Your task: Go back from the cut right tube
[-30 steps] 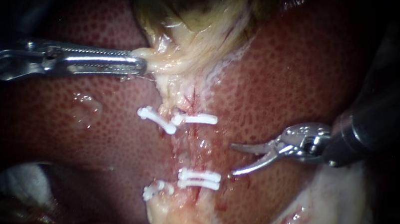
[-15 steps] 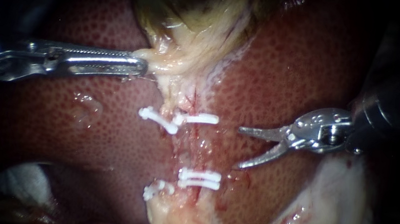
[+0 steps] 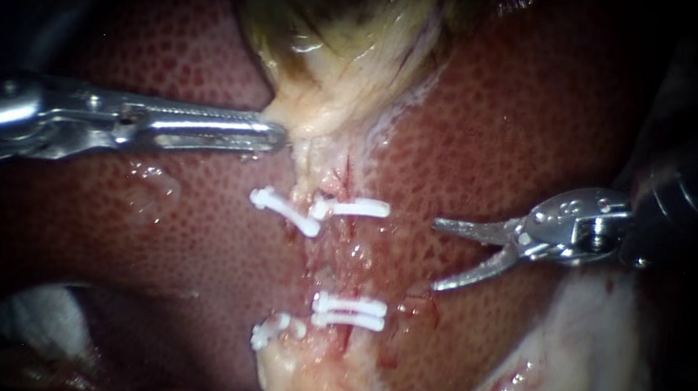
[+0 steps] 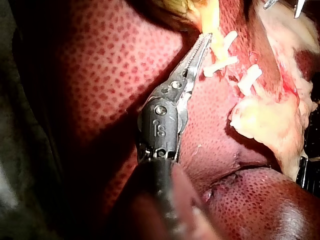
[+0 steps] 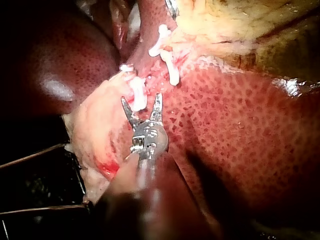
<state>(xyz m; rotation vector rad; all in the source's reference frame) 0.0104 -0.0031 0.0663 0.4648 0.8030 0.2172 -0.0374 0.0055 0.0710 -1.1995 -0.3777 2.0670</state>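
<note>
My right instrument (image 3: pixel 438 256) comes in from the right with its two thin blades open and nothing between them. It hovers over the liver (image 3: pixel 534 111), clear to the right of the clipped strip. White clips cross that strip: an upper pair (image 3: pixel 355 208) and a lower pair (image 3: pixel 349 311), with ragged reddish tissue (image 3: pixel 342 256) between them. My left instrument (image 3: pixel 275 134) is shut on the pale neck of the gallbladder (image 3: pixel 341 37). In the right wrist view the open blades (image 5: pixel 141 99) stand just short of a clip (image 5: pixel 137 95). The left wrist view shows closed jaws (image 4: pixel 202 42) on yellowish tissue.
Pale fatty tissue (image 3: pixel 594 355) with a bloody edge lies at the lower right, under my right instrument's shaft. More pale tissue (image 3: pixel 310 384) sits below the lower clips. White gauze (image 3: pixel 37 318) shows at the lower left.
My right instrument has drawn back to the right and slightly up, away from the clips, blades still open. My left instrument has shifted right, easing the gallbladder neck it holds.
</note>
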